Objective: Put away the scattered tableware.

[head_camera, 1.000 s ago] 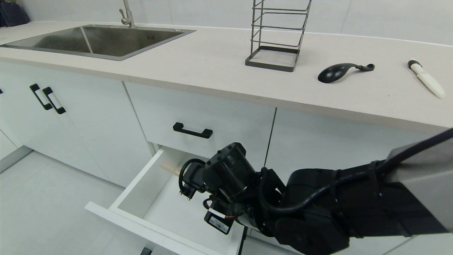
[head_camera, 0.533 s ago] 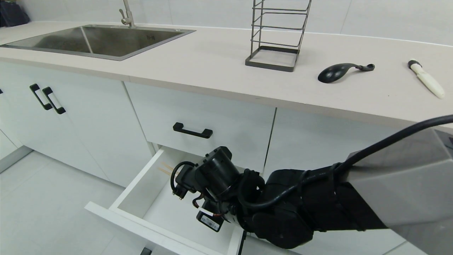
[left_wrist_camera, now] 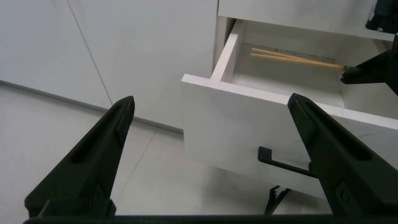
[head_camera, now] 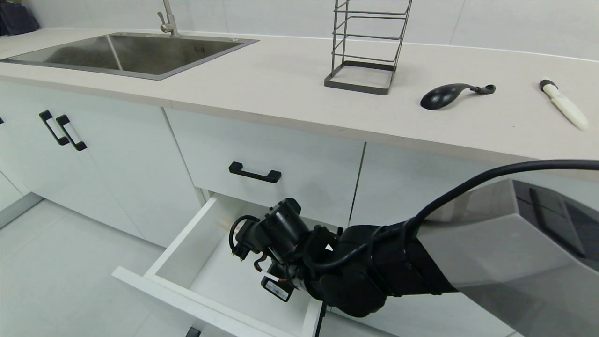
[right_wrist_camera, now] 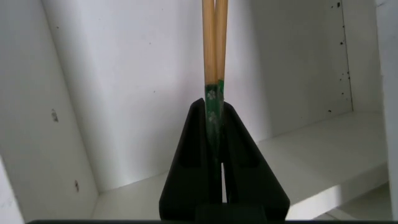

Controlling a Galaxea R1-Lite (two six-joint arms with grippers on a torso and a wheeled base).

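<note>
Our right gripper point(right_wrist_camera: 214, 118) clamps a pair of green-ended wooden chopsticks point(right_wrist_camera: 214, 43) inside the open white drawer point(head_camera: 185, 236) at seven o'clock; our left gripper point(left_wrist_camera: 211, 102) gapes wide.

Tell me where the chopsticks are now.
The chopsticks are clamped in the right tool, inside the open drawer below the counter, toward its back left corner in the head view.

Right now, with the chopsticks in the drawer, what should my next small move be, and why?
Probably ease the right gripper down a touch, then open it. It is shut on the green ends of the chopsticks, and they reach well inside the open drawer, past its front. I cannot tell whether they touch the floor, so a small drop first seems safer.
</note>
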